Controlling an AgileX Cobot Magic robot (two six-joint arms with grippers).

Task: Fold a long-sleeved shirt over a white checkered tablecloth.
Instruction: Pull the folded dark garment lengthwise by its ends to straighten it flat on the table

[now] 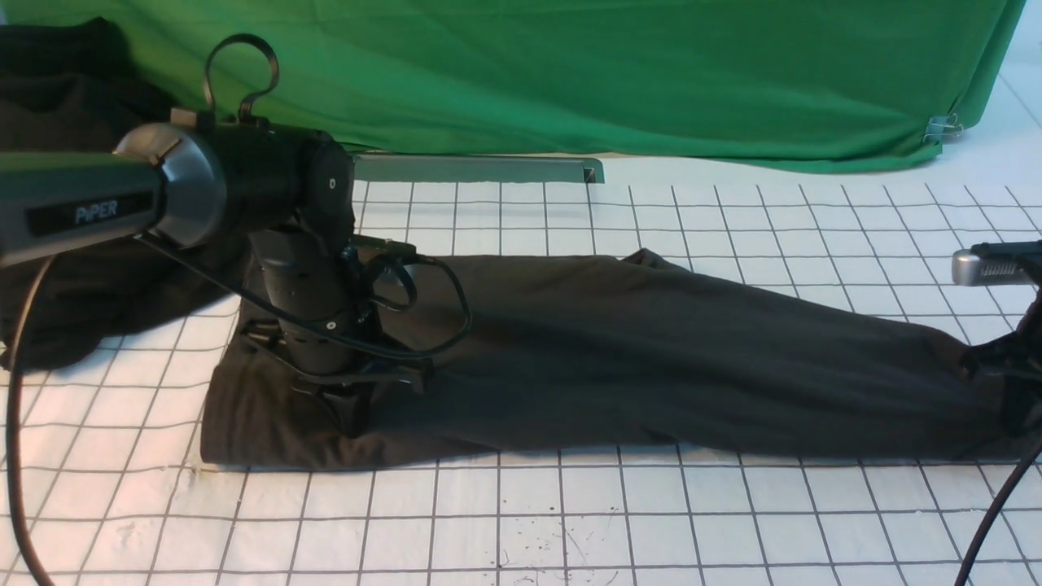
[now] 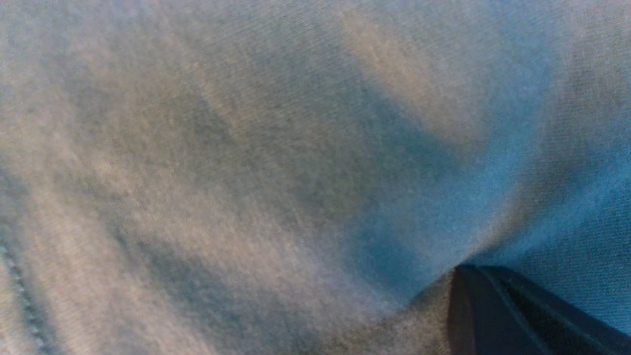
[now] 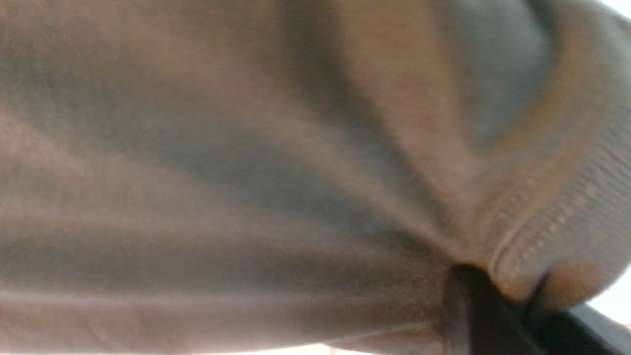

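Observation:
The long-sleeved shirt (image 1: pixel 651 358) lies as a long dark band across the white checkered tablecloth (image 1: pixel 570 521); no print shows. My left gripper (image 1: pixel 354 407) points down onto the shirt's left end. In the left wrist view the cloth (image 2: pixel 246 172) fills the frame and its creases gather at one dark finger (image 2: pixel 493 315). My right gripper (image 1: pixel 1013 391) sits at the shirt's right end, half cut off by the frame edge. In the right wrist view a ribbed hem (image 3: pixel 552 222) bunches between the dark fingers (image 3: pixel 468 310), with folds radiating from the pinch.
A plain black mass of cloth (image 1: pixel 73 163) lies at the back left behind my left arm. A green cloth (image 1: pixel 570 73) hangs along the back, with a grey bar (image 1: pixel 480 168) below it. Cables (image 1: pixel 16 456) trail near both front corners.

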